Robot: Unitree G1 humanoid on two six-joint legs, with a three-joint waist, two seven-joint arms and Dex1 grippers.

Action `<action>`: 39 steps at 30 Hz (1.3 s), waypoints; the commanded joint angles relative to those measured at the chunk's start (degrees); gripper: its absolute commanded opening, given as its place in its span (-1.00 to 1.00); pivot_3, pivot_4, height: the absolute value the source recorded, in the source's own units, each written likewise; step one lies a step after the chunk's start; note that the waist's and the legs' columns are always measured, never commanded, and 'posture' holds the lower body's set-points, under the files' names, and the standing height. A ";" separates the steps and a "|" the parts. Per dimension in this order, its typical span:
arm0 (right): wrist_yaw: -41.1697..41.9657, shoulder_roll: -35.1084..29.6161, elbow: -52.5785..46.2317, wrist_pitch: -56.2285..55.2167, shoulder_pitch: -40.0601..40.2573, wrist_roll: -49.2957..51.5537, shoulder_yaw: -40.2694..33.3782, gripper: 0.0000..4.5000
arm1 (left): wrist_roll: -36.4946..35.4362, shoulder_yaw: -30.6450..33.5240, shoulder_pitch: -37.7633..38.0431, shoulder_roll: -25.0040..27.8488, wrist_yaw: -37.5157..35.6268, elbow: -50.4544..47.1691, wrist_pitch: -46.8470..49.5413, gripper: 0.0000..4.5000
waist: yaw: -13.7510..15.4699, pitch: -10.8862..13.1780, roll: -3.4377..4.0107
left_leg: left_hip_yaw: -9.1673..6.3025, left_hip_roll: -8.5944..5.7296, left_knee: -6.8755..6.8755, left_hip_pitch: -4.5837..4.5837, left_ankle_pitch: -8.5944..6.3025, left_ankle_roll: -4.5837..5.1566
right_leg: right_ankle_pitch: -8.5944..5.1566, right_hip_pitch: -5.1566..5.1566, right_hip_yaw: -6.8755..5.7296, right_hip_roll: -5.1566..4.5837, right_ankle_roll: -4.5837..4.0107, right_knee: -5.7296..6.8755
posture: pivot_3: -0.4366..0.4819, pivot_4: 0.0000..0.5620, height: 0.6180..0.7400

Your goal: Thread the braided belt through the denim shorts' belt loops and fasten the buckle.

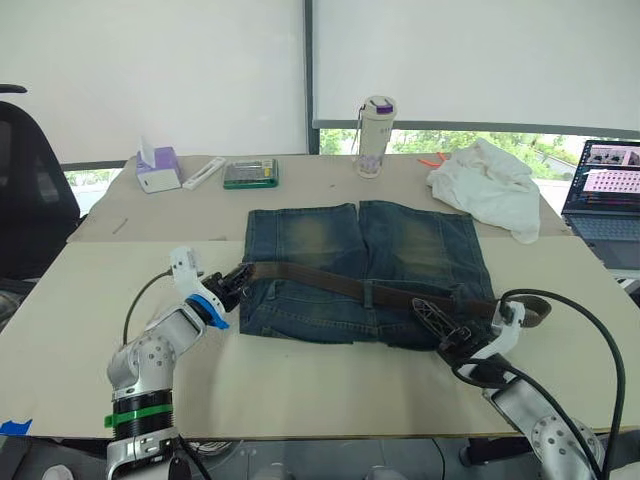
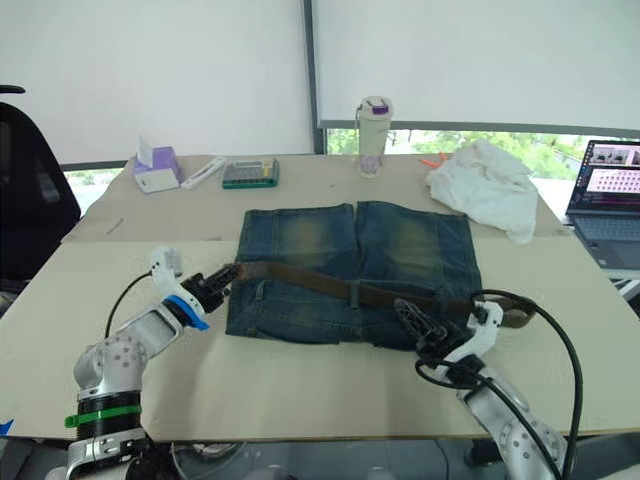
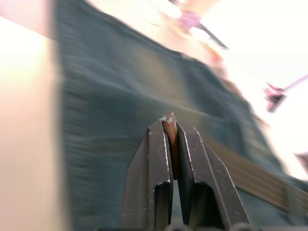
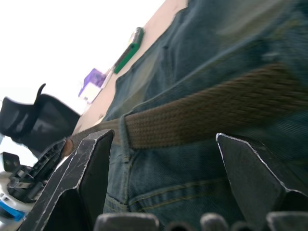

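Nearest me, my right hand [image 2: 418, 322] is hovering with its fingers spread wide and holding nothing, just over the near edge of the denim shorts [image 2: 352, 270], which are lying flat at the middle of the surface [image 2: 300, 395]. Over at about nine o'clock from the shorts my left hand [image 1: 237, 282] is pinching the tip of the braided belt [image 1: 330, 282], fingers closed tight on the strap end. From there the belt is running across the waistband toward three o'clock, passing under one of the belt loops [image 1: 369, 294] near the middle and ending just past the shorts' right edge, where I am guessing the buckle sits, though I cannot make it out. I am judging the belt light, limp and slightly grippy from its weave, so it is likely to buckle if pushed; pulling from the tip looks safer. The denim is looking soft and liable to bunch.
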 commanded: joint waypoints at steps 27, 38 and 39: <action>21.52 -22.56 21.44 -1.59 -19.73 -30.09 5.66 -0.01 | -3.51 -8.02 1.69 1.02 -4.96 -6.56 1.54 -1.00 | 0.24 0.05 -0.08 | 0.04 -0.03 0.01 0.15 0.01 0.00 | 0.00 0.21 -0.02 0.07 0.00 -0.09 | -0.05 -0.47 1.00; 6.79 -20.97 34.70 -7.32 -25.33 -38.95 0.30 -0.97 | -1.04 -11.53 -1.07 -1.86 -4.97 -4.91 -1.48 -1.00 | 0.94 0.04 -0.08 | 0.04 -0.09 0.04 0.17 0.03 -0.03 | 0.02 0.24 -0.01 0.01 0.01 -0.08 | -0.05 -0.47 1.00; 5.52 -21.30 36.76 -8.46 -25.78 -40.09 -0.08 -0.97 | -1.06 -11.81 -1.53 -2.86 -4.52 -4.81 -1.74 -1.00 | 1.25 0.04 -0.08 | 0.03 -0.10 0.05 0.15 0.03 -0.03 | 0.02 0.24 -0.01 0.01 0.01 -0.10 | -0.05 -0.47 1.00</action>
